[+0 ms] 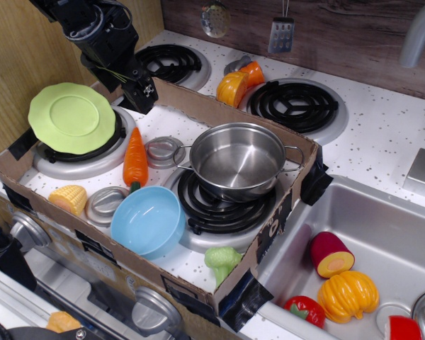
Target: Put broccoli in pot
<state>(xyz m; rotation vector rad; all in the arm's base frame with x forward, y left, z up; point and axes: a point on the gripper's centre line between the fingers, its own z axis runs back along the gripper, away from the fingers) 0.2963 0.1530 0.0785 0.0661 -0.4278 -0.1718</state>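
Lying at the front edge of the worktop, broccoli [223, 261], well apart from pot [239, 160] sitting mid-worktop. Hovering at the back-left corner, gripper [143, 91], opening impossible to tell. Possibly snagging on cardboard wall [269, 234] while reaching down.

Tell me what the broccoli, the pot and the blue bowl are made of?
The broccoli looks like plastic: pale green, smooth, a little shiny, with moulded lumps. The pot looks like polished steel: silvery, mirror-bright inside, with thin wire handles. The blue bowl seems to be plastic too: one even light blue with a soft sheen, though glazed ceramic can't be ruled out.
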